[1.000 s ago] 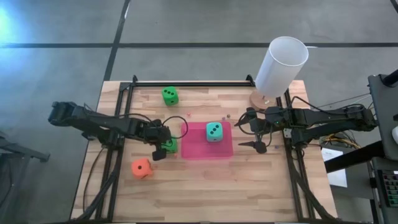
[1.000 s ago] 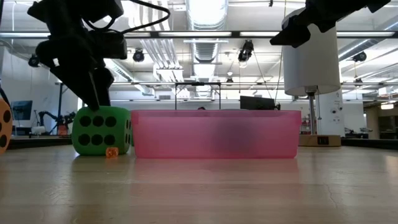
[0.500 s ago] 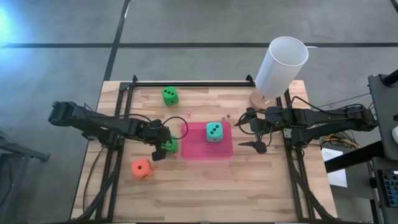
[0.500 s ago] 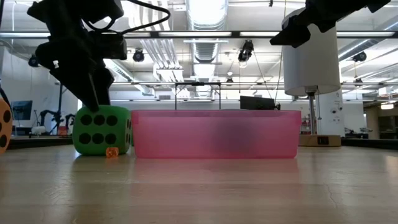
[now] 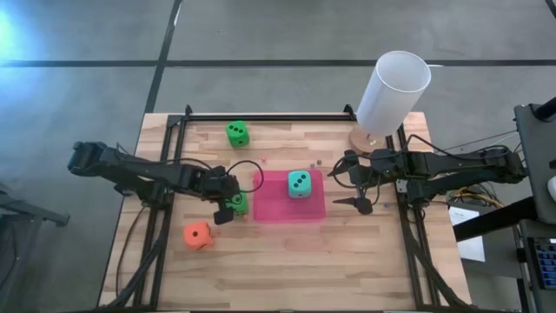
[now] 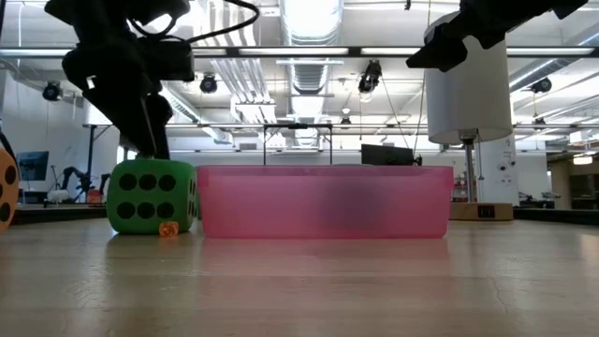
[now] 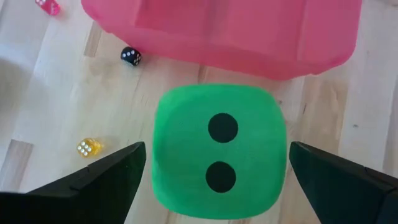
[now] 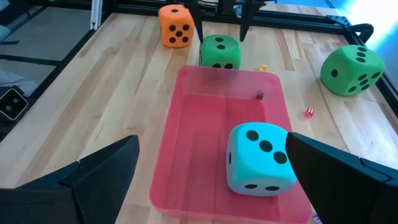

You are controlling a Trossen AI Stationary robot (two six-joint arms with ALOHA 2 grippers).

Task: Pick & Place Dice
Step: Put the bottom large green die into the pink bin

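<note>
A bright green die (image 7: pixel 217 149) rests on the wood against the left edge of the pink tray (image 5: pixel 287 211), two pips up. My left gripper (image 5: pixel 226 203) hovers over it, open and pointing steeply down. One finger (image 7: pixel 118 168) stands on each side of the die, apart from it. A teal die (image 5: pixel 299 183) sits inside the tray near its far edge. A second green die (image 5: pixel 237 133) lies toward the far edge, and an orange die (image 5: pixel 198 235) toward the near left. My right gripper (image 5: pixel 352 184) waits open just right of the tray.
A tall white cylinder (image 5: pixel 393 91) stands on a round wooden base at the far right corner. Several tiny dice lie around the green die: yellow (image 7: pixel 88 147), black (image 7: pixel 130 56) and pink (image 7: pixel 47 6). Black rails frame the table's left, right and far edges.
</note>
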